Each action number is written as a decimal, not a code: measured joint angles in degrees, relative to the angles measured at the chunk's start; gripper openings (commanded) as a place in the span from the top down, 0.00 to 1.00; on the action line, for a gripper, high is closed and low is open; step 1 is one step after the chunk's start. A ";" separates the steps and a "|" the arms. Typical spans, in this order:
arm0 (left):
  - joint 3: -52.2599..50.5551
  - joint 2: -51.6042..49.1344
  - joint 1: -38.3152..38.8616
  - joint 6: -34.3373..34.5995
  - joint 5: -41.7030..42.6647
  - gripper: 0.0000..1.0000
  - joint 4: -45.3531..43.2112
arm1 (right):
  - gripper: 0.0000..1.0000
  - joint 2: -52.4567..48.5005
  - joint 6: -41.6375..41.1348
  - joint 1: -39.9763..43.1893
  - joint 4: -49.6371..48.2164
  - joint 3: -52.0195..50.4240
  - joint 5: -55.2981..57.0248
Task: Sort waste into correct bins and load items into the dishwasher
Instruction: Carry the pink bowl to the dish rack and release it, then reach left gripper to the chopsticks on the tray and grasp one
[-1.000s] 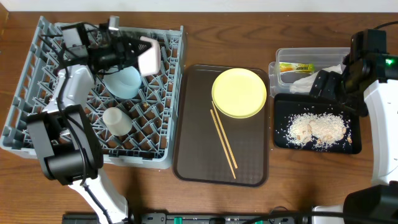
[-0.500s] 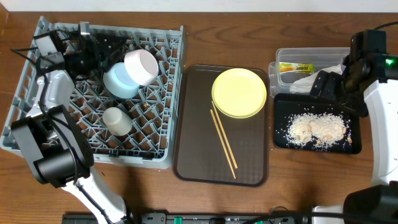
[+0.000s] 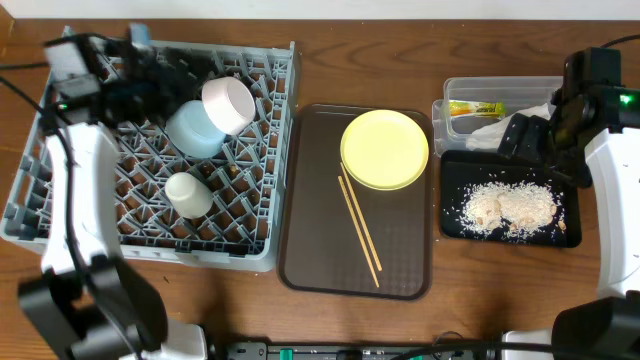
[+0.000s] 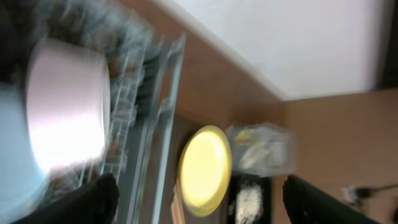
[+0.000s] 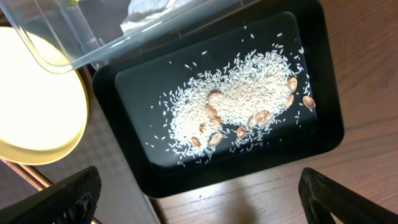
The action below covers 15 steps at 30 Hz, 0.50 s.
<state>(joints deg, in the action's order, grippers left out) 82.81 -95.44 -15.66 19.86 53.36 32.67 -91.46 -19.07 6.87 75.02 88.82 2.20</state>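
The grey dishwasher rack (image 3: 60,215) holds a light blue bowl (image 3: 192,132), a white bowl (image 3: 229,103) leaning on it, and a small white cup (image 3: 187,194). My left gripper (image 3: 160,88) hangs open just left of the bowls, holding nothing; in its blurred view the white bowl (image 4: 68,115) is free of it. The yellow plate (image 3: 385,148) and two chopsticks (image 3: 360,230) lie on the brown tray. The clear tub (image 3: 452,92) holds the sachet (image 3: 477,108) and napkin (image 3: 508,128). Rice scraps (image 3: 508,205) fill the black tray (image 3: 572,238). My right gripper (image 3: 528,135) stands open above the tray's (image 5: 143,180) far edge.
The brown serving tray (image 3: 310,250) lies between the rack and the bins. The rack's tall slatted wall (image 3: 283,150) faces that tray. Bare wooden table (image 3: 470,290) runs along the front edge.
My left gripper opened and let go of the white bowl, which now rests in the rack against the blue bowl. The left arm drew back to the left. The right arm has not moved.
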 measured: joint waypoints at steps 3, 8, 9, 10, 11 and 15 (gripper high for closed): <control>0.04 3.98 7.67 -1.55 -13.20 0.13 12.35 | 0.01 0.00 0.00 0.00 -0.02 0.00 -0.02; 0.00 5.31 22.16 -2.29 -26.34 0.12 22.88 | 0.01 0.00 -0.02 0.00 -0.52 -0.02 -0.02; -0.04 5.31 25.24 -2.32 -27.93 0.13 23.58 | 0.01 0.00 0.00 0.00 -0.55 -0.02 -0.02; -0.09 5.31 27.96 -2.27 -29.00 0.13 24.09 | 0.01 0.00 0.00 0.00 -0.52 -0.02 -0.02; -0.20 5.31 30.40 -2.27 -29.88 0.13 24.22 | 0.01 0.00 0.00 0.00 -0.52 -0.02 -0.02; -1.95 5.31 39.30 -1.07 -33.29 0.14 23.96 | 0.01 0.00 0.00 0.00 -0.55 -0.02 -0.02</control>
<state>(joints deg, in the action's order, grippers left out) 80.86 -90.13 23.64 18.79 20.08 56.62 -91.46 -19.07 6.87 74.48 88.79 2.17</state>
